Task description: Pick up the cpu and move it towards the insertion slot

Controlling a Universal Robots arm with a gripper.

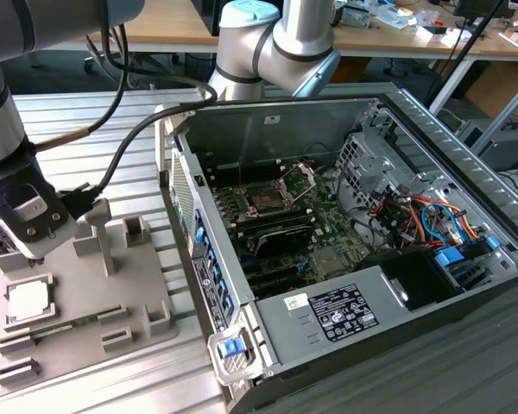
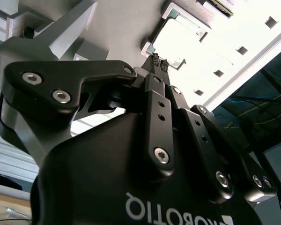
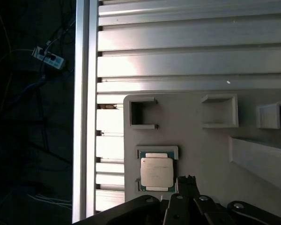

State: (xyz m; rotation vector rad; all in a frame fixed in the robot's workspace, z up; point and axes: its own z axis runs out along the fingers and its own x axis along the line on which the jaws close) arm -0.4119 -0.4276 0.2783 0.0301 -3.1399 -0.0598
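Observation:
The cpu, a flat square chip with a pale metal top, lies in a framed recess of the grey fixture plate at the exterior view's left. My gripper hangs just above the plate, a little off the cpu's edge and apart from it. In both wrist views its fingertips meet at a point with nothing between them. The insertion slot, a dark square socket with its metal plate hinged up, sits on the motherboard inside the open computer case.
A long green memory stick lies in the fixture beside the cpu. Grey upright posts rise from the plate close to the gripper. The case wall stands between fixture and socket. Cables crowd the case's right side.

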